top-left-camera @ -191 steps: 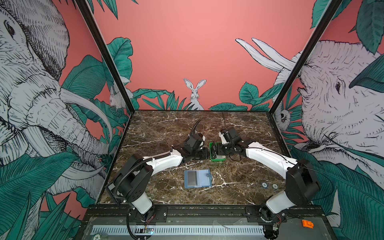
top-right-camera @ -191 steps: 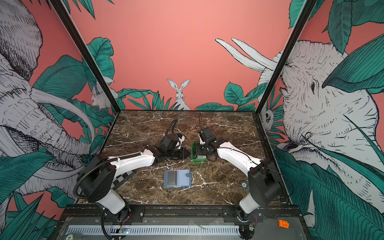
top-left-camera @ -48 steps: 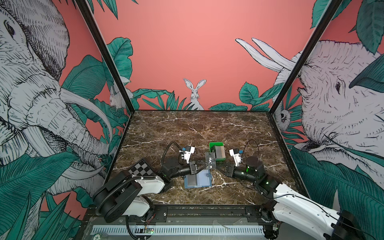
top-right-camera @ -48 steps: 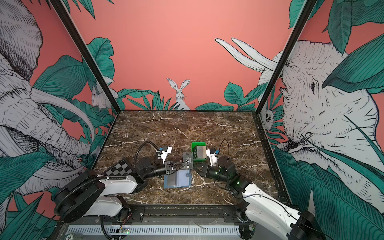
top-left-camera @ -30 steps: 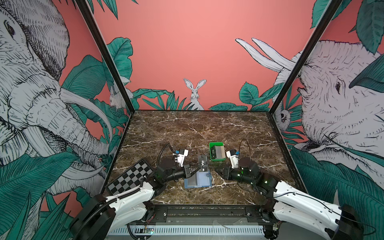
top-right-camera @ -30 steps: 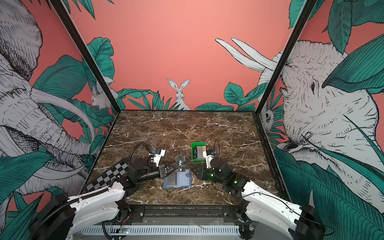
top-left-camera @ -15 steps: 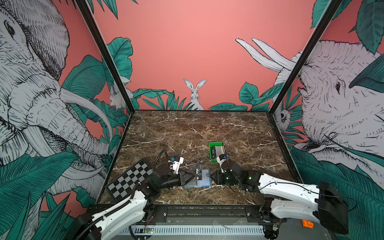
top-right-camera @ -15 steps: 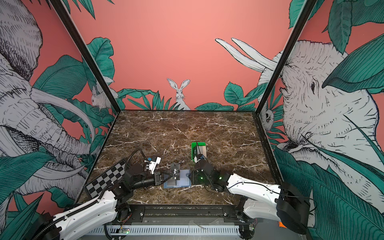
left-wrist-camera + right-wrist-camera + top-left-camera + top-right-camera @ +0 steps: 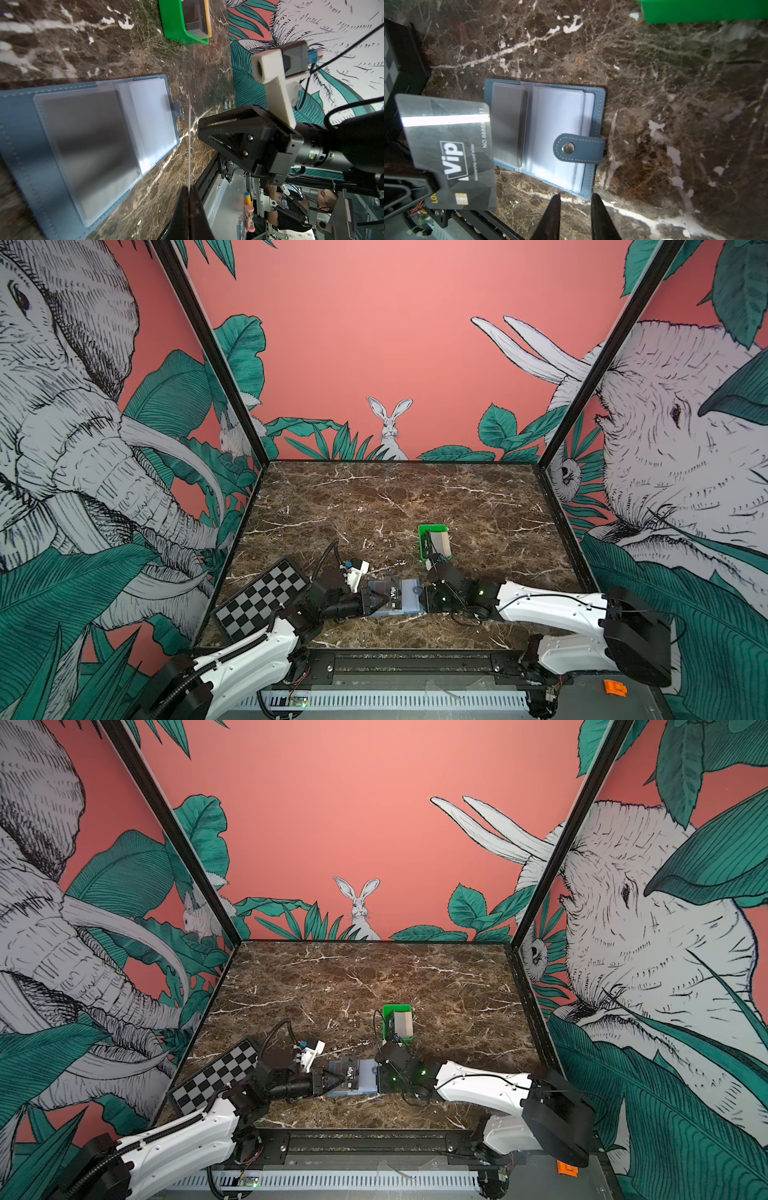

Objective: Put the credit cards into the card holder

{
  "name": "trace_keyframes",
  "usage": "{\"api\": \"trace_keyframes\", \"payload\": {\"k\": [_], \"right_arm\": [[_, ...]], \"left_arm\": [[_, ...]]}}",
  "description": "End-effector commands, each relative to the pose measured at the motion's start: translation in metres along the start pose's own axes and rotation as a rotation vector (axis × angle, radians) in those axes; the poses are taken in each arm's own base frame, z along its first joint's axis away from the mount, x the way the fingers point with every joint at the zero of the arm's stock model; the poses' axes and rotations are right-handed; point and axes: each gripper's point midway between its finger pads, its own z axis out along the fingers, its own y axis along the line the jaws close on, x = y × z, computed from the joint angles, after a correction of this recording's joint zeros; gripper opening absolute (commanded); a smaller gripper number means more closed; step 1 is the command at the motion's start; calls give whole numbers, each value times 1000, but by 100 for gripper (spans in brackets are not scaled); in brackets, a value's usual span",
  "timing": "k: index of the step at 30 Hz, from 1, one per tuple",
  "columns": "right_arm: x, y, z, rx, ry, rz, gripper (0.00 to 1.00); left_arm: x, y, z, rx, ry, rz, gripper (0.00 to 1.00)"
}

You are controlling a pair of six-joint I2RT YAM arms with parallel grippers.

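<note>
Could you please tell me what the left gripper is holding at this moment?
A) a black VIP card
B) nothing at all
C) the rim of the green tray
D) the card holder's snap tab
A: the left gripper has its jaws shut on a black VIP card, seen edge-on in the left wrist view and face-on in the right wrist view, close to the open card holder.

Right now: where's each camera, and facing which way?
Top views: high in front, looking down over the table; both arms show, left gripper holding the VIP card, right gripper beside the card holder.
Left wrist: on left arm, facing across the card holder toward the right gripper; own fingers shut.
Right wrist: on right arm, facing down at the card holder; own fingers apart.
Shared: all show card holder and green tray.
</note>
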Motion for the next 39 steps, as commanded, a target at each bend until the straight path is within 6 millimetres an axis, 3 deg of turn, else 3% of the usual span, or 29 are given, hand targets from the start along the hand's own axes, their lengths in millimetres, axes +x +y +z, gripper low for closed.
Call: {"api": "trace_keyframes", "payload": {"k": [1,16,22,39], "right_arm": [[-3,4,2,6,-1,1,25],[6,0,19,47,56,-19,25],[11,-4,24,63,80,-25,23],[19,-12,27,106,105,-41,16]], "left_arm": [[-2,1,1,13,-14,9,2],[-3,21,5,-54,-37,-86,1],[-5,12,5,-27,-29,-74,1],[-5,16,5,-55,-26,-50,2]]}}
